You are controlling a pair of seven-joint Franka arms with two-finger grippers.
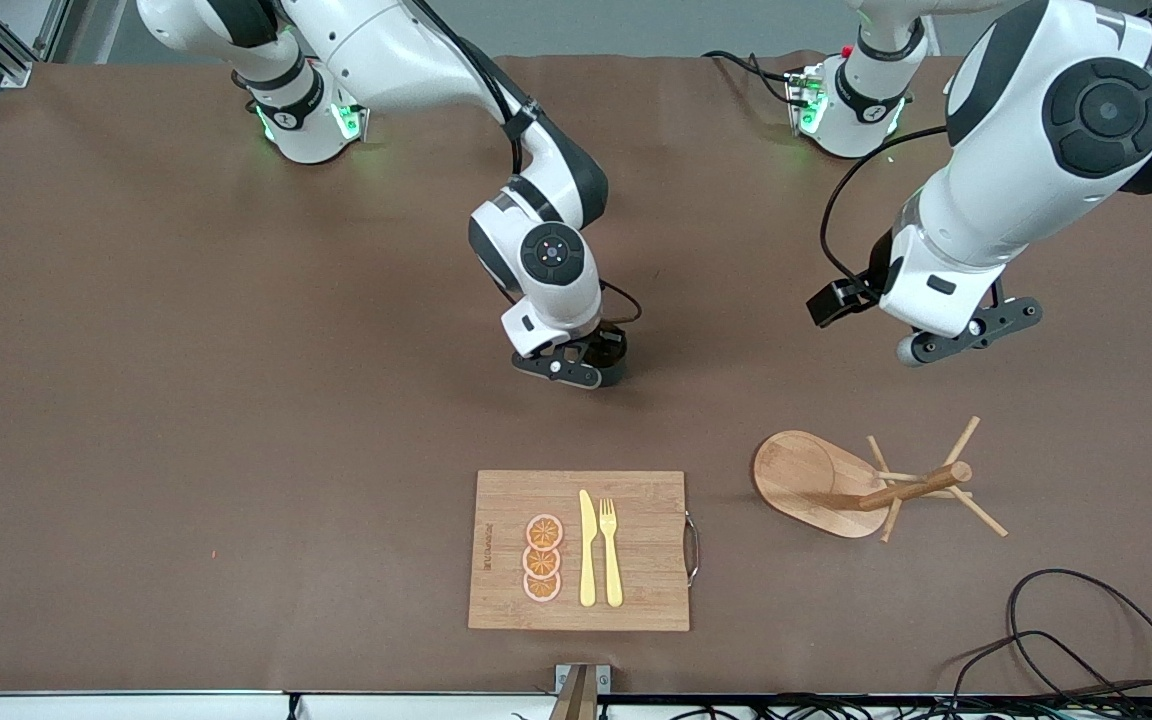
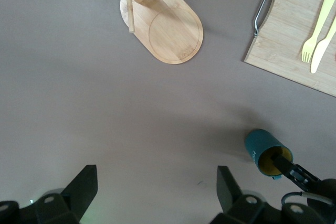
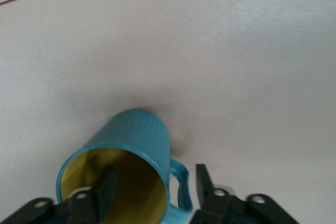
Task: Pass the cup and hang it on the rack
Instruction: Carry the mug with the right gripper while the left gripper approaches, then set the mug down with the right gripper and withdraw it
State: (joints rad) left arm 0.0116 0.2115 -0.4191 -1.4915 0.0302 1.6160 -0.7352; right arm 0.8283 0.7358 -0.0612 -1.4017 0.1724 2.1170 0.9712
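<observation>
The teal cup (image 3: 137, 137), yellow inside, stands on the brown table near its middle, its handle (image 3: 180, 187) to one side. My right gripper (image 3: 156, 174) is open around the cup's wall and handle. One finger (image 3: 107, 182) is inside the cup and the other (image 3: 203, 179) is outside the handle, with a gap to it. In the front view the right gripper (image 1: 576, 362) hides the cup. The left wrist view shows the cup (image 2: 265, 150) standing with that finger in it. My left gripper (image 1: 971, 330) hangs open and empty (image 2: 157, 187) over bare table. The wooden rack (image 1: 816, 485) stands nearer the front camera, beneath and beside it (image 2: 168, 30).
A wooden cutting board (image 1: 506, 500) with a metal handle carries a yellow knife (image 1: 587, 550), a fork (image 1: 611, 550) and orange slices (image 1: 542, 560), nearer the front camera than the cup. Black cables (image 1: 1066, 640) lie at the table's front corner toward the left arm's end.
</observation>
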